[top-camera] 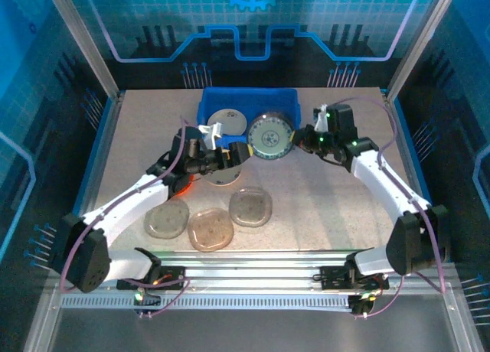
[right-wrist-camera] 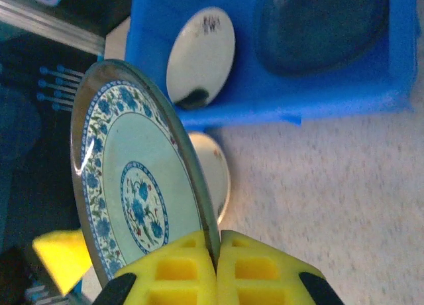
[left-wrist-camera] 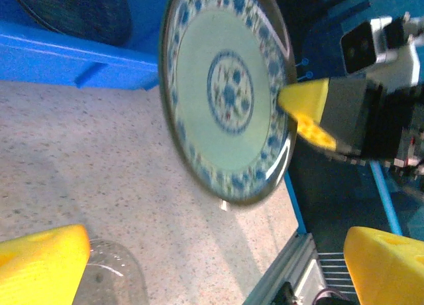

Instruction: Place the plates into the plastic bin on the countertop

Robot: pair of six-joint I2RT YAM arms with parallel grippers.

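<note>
A blue-patterned plate [top-camera: 272,135] hangs on edge over the front wall of the plastic bin [top-camera: 287,101]. My right gripper [right-wrist-camera: 215,265] is shut on its rim [right-wrist-camera: 139,179]. My left gripper [left-wrist-camera: 218,265] stands open just left of that plate [left-wrist-camera: 228,93], its yellow fingers [left-wrist-camera: 43,265] spread wide and touching nothing. The left gripper [top-camera: 239,151] is close to the plate's near face. Inside the bin [right-wrist-camera: 278,86] lie a cream plate [right-wrist-camera: 201,56] and a black plate [right-wrist-camera: 318,26]. Another cream plate [top-camera: 226,174] rests on the countertop [top-camera: 321,199].
Three glass plates [top-camera: 167,218] [top-camera: 210,229] [top-camera: 250,206] lie in a row near the front of the countertop. An orange-red plate [top-camera: 182,185] peeks out under the left arm. A metal and blue frame [top-camera: 398,138] edges the surface.
</note>
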